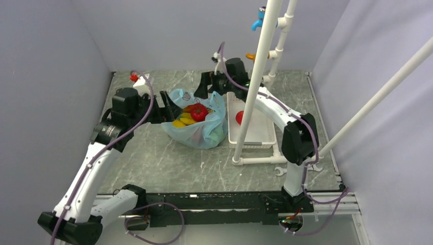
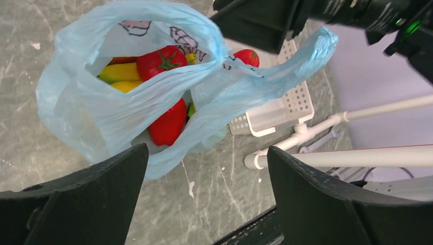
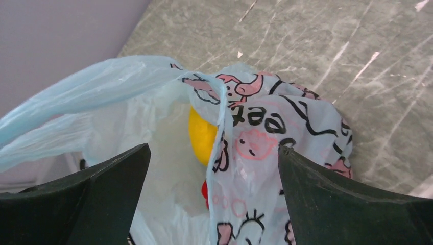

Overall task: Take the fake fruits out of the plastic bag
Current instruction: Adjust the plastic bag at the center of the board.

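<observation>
The light-blue plastic bag sits open-mouthed on the marbled table, between the two grippers. Inside it lie fake fruits: a red tomato, yellow bananas and, lower in the left wrist view, a red pepper. Another red piece lies in the white basket. My left gripper is at the bag's left rim, open, with only table between its fingers. My right gripper hovers open over the far rim. The bag's printed edge hangs loose between its jaws beside a yellow piece.
A white PVC pipe frame rises just right of the bag, its foot on the table in front of the basket. The small red-and-white object at the back left is part of my left wrist. Grey walls close in three sides.
</observation>
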`<control>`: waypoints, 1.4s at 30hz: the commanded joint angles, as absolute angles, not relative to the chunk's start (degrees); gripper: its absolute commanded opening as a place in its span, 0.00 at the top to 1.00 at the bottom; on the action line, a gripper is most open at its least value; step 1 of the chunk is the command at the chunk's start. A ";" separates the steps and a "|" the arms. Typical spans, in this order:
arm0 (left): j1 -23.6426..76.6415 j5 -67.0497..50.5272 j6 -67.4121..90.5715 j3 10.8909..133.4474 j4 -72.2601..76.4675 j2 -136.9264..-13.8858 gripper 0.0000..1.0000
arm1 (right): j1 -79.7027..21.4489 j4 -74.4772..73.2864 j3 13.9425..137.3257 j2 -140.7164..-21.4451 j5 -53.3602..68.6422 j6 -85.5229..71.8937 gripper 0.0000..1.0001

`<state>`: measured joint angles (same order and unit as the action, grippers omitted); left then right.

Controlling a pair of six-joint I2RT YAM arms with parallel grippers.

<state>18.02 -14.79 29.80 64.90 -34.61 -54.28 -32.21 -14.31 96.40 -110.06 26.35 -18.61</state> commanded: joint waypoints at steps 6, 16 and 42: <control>26.49 -0.71 16.77 81.00 -47.94 -64.19 0.01 | -28.26 -19.07 91.83 -101.98 29.54 -27.88 0.00; 30.41 16.21 9.89 95.70 -58.76 -76.76 0.01 | -28.34 -27.45 86.60 -97.66 20.06 -35.95 0.00; 7.57 -25.04 20.90 66.11 -30.18 -64.96 0.76 | -28.33 -29.78 73.88 -90.83 29.81 -24.71 0.12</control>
<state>10.63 -9.91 17.34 70.00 -40.38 -69.54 -28.32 -30.85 75.16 -92.79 27.40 -27.35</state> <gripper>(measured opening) 0.293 0.955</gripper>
